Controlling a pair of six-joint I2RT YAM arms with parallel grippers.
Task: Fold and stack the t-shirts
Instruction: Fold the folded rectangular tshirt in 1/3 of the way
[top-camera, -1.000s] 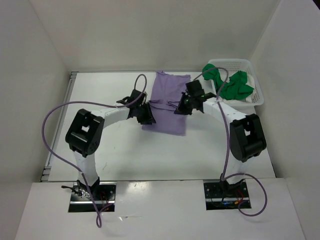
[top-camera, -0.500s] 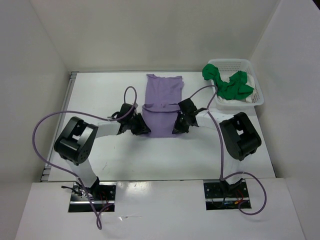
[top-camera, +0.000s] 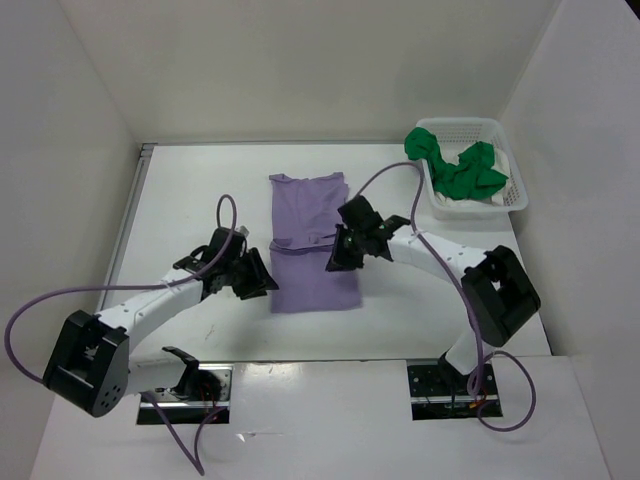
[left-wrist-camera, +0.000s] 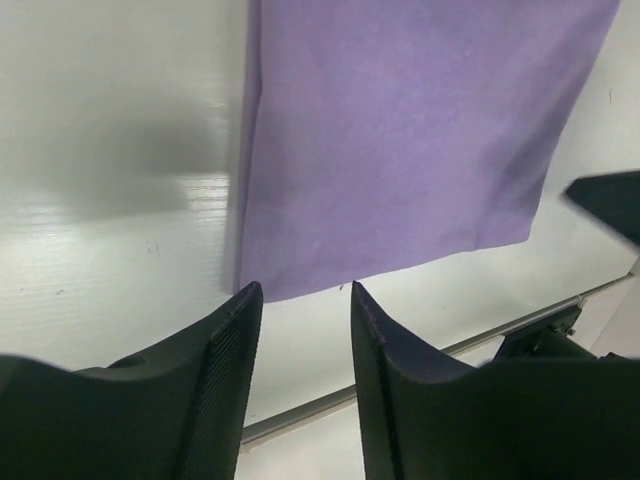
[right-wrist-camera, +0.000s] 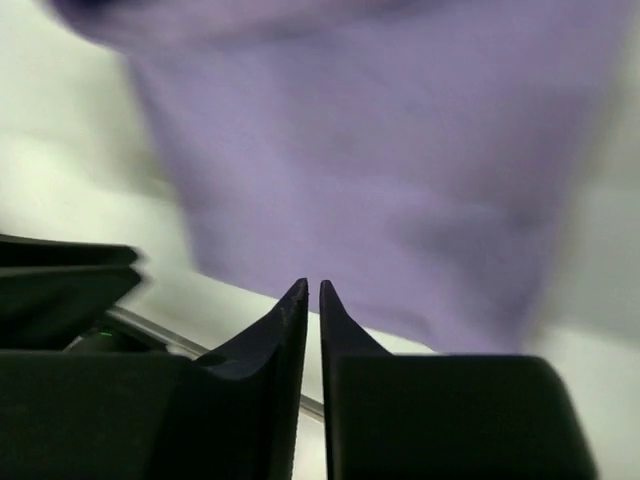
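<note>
At far right, basket (top-camera: 478, 209) holds green shirt (top-camera: 465, 172); left pincer (left-wrist-camera: 305, 290) parted, empty; right pincer (right-wrist-camera: 312, 288) barely parted.

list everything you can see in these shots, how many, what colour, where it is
purple t-shirt: 1, pale lavender, lying flat mid-table between the two tools
green t-shirt: 1, bright green, crumpled in the basket, part draped over its far left rim
basket: 1, white plastic mesh, far right corner of the table
table: 1, white, walled on three sides
cables: 2, purple, one looping along each arm
base plates: 2, metal, near edge
arms: 2, black and white, both reaching in to the purple t-shirt
left tool: 1, black, jaws apart, empty, at the shirt's near left corner
right tool: 1, black, jaws a slit apart, empty, over the shirt's right side
</note>
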